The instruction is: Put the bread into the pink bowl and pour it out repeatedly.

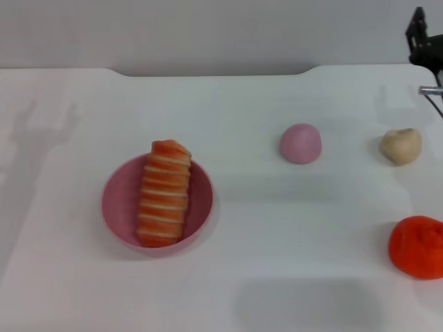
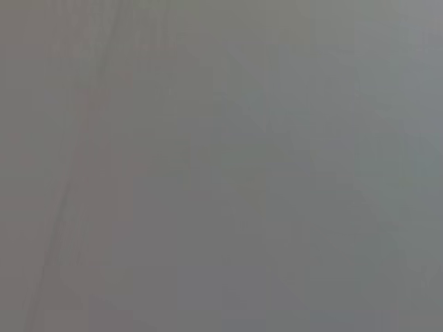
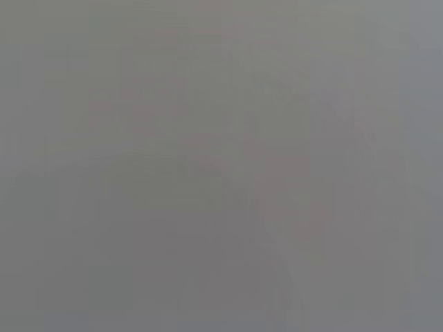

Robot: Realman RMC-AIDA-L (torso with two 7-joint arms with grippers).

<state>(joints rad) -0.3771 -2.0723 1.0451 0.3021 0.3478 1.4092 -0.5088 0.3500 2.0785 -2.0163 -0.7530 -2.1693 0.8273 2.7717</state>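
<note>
In the head view, you can see the bread [image 1: 165, 193] lying inside the pink bowl [image 1: 116, 205], in the lower left part of the picture. The bread's far end sticks up over the bowl's rim. The bowl sits on the white table [image 1: 277, 228]. A small pink ball [image 1: 300, 144] is near the middle, a beige lump [image 1: 401, 146] is at the right, and an orange lump [image 1: 417, 246] is at the lower right edge. A bit of the right arm [image 1: 423, 41] shows in the upper right corner, well away from the bowl; you cannot tell how its gripper stands. The left gripper does not show. The left wrist view is all grey. The right wrist view is all grey too.
</note>
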